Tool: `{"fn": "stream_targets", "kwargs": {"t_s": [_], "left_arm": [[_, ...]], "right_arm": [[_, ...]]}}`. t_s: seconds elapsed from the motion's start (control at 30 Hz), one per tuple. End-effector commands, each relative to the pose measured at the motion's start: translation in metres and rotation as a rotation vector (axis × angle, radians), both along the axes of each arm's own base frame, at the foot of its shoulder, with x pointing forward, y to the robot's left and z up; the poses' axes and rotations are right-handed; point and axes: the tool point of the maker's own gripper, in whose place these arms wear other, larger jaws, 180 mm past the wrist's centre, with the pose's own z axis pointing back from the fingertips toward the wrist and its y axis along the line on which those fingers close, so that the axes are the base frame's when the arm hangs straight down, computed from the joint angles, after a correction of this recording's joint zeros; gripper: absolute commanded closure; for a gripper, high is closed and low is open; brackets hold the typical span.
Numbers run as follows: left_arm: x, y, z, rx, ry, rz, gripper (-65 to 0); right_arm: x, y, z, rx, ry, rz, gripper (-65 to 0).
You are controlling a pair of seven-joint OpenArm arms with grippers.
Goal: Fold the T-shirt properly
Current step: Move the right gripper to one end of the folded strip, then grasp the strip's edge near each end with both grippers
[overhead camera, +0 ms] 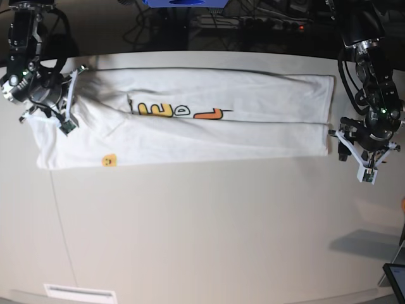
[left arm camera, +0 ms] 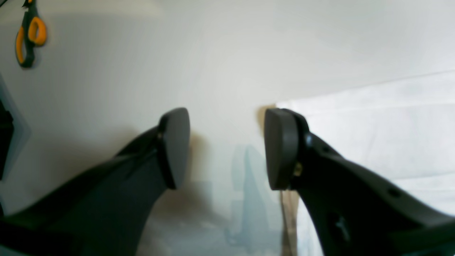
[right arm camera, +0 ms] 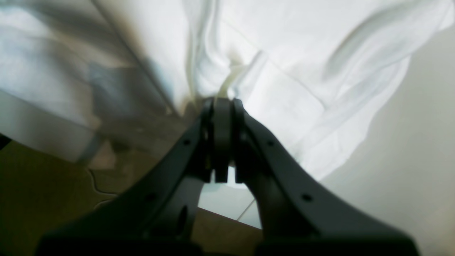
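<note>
**Long, limp band of cloth, pinched at one end only**

We are looking at the T-shirt (overhead camera: pixel 190 130) lying across the upper part of the base view, already doubled lengthwise into a long white band on the tabletop (overhead camera: pixel 209 234), with a strip of the coloured print showing along the fold.

At the upper left of that view, our right end effector (right arm camera: pixel 223 103) is clenching a bunch of white cloth, its pads pressed together on the fabric. At the right edge, our left end effector (left arm camera: pixel 227 147) is standing released, jaws partly open, hovering just beside the shirt's end and gripping nothing.

We are judging the cloth light, soft and prone to sagging and wrinkling, so lifting by one end alone would let it droop. The corners of the free end near the left end effector look like the sensible hold.

Orange-handled scissors (left arm camera: pixel 30 35) are lying well apart.
</note>
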Motion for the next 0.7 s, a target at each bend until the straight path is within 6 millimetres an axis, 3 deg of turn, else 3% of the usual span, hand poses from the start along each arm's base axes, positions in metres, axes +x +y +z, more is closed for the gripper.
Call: {"fn": "stream_targets", "kwargs": {"t_s": [0.0,0.17,0.27,0.37,0.47,0.67], "left_arm": [[0.008,0.005,0.015,0.022,-0.044,-0.002,-33.4],[0.007,0.005,0.014,0.022,-0.041,-0.002,-33.4],[0.005,0.005,0.013,0.022,-0.036,-0.003,-33.4],[0.005,0.005,0.013,0.022,-0.036,-0.003,-33.4],[0.005,0.005,0.012,0.022,-0.034,-0.003,-33.4],[0.007,0.004,0.014,0.017,-0.042,-0.003,-33.4]], "right_arm": [[0.007,-0.005,0.008,-0.012,-0.031,-0.001,-0.1],[0.006,-0.002,0.006,-0.001,-0.031,-0.017,-0.9],[0.006,-0.002,0.006,0.013,-0.034,-0.044,-9.1],[0.001,-0.011,0.006,0.009,-0.022,-0.111,-21.6],[0.0,-0.026,0.01,0.001,-0.036,-0.165,-29.5],[-0.004,-0.066,0.023,-0.032,-0.081,-0.294,-29.9]]}}
